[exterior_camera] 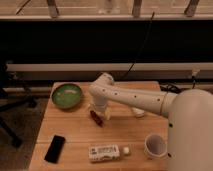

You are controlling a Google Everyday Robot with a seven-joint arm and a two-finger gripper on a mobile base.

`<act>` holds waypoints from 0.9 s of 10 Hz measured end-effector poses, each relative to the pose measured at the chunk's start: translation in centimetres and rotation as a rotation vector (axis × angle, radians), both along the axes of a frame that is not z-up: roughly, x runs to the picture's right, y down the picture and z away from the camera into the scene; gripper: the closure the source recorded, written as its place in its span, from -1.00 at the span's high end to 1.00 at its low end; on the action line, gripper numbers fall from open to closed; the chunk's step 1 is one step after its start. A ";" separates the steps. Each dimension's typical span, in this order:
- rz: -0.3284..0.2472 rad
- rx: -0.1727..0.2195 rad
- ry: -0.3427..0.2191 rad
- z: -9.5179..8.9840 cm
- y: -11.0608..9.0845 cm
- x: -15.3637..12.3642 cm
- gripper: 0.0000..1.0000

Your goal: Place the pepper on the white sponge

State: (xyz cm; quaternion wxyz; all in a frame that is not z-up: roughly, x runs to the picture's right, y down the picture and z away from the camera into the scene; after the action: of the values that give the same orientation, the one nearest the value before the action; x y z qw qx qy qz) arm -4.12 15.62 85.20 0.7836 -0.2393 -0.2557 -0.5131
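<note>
Starting from the green bowl (67, 95), I find the pepper (95, 118) just right of it, slightly nearer the camera, with my gripper (102, 113) right at it; open, not gripping it yet. It looks light, glossy and slippery, so I'd pinch its thicker middle gently. The white sponge (138, 112) lies farther right of the bowl
</note>
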 end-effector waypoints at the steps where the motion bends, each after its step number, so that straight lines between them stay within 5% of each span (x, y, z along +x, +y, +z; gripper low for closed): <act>1: -0.027 -0.010 -0.023 0.2 0.4 -0.1 0.60; 9: -0.167 -0.018 -0.012 0.5 2.2 -0.9 0.49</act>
State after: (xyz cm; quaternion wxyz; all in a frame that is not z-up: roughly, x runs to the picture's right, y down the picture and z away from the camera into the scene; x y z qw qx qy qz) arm -5.03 17.78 85.71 0.7344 -0.2637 -0.2444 -0.5757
